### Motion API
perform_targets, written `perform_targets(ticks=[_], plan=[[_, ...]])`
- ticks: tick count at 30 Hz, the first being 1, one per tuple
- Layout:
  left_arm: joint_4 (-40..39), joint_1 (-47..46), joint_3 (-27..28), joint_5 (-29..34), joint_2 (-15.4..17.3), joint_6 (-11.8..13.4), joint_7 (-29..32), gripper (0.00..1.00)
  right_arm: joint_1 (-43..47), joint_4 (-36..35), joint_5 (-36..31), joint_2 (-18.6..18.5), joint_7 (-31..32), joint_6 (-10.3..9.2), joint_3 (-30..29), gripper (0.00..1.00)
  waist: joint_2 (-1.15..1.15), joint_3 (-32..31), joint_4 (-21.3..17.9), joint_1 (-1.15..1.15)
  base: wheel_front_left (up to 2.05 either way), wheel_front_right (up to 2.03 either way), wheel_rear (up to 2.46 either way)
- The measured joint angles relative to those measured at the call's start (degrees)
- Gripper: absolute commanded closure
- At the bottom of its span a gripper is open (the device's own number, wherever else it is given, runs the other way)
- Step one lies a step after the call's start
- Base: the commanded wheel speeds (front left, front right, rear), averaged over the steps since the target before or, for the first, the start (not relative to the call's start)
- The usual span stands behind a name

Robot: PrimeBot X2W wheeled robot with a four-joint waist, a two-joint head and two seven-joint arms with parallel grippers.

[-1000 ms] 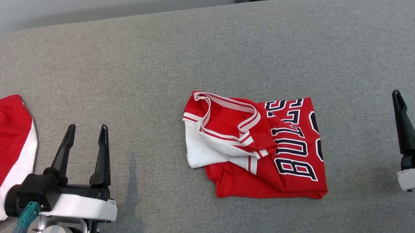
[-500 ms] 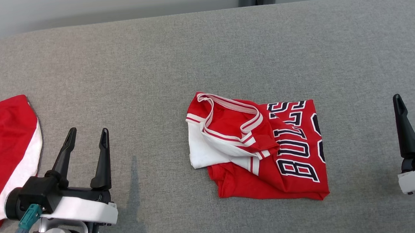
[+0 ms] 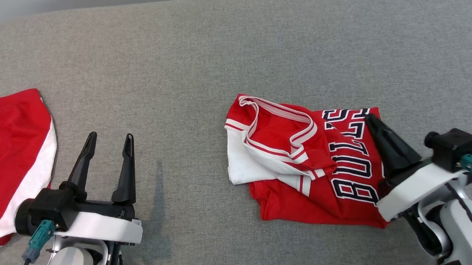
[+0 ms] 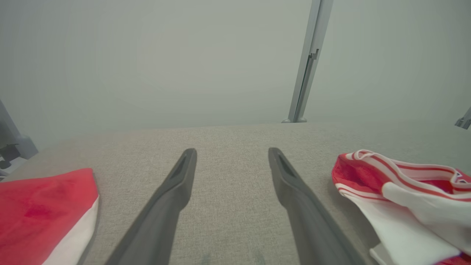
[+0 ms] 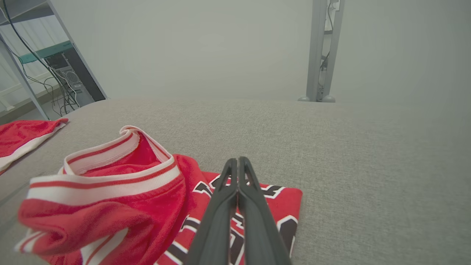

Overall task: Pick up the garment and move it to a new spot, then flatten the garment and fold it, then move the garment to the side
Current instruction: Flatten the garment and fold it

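**Folded jersey, right of mid-surface**

Garment (image 3: 304,161) lies in a near-square fold on the grey surface (image 3: 213,46). Collar at its far-left corner; lettering row runs near-to-far along its right side. Right gripper (image 3: 371,119): fingers pressed together over the lettered edge, contact unclear. Left gripper (image 3: 110,136): fingers spread, well apart from garment. Second red cloth (image 3: 7,136) at left edge. Bare fabric beyond and between.

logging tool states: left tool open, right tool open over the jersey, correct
No: the right tool is shut, its fingers pressed together over the jersey, as the right wrist view shows. The left tool is open.
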Motion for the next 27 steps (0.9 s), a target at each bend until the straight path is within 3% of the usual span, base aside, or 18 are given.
perform_targets(ticks=[12,18,27], plan=[[0.68,-1.76,-0.33,0.02,-1.21,-0.58,-0.1,0.0,-8.3,12.39,4.93,1.51,-2.56,0.0,16.48,1.0,0.0,2.58,3.09,0.0,0.0,0.0,0.0],[0.51,-1.78,0.25,0.2,-1.41,-0.64,-0.1,0.0,-7.94,11.09,5.79,1.24,-3.38,0.0,20.54,1.0,0.0,2.98,3.23,0.0,0.0,0.0,0.0],[0.3,-1.41,1.18,0.64,-1.57,-1.02,-0.11,0.0,-2.33,3.69,4.15,1.07,-0.92,0.0,25.88,1.0,0.0,2.66,1.94,0.0,0.0,0.0,0.0]])
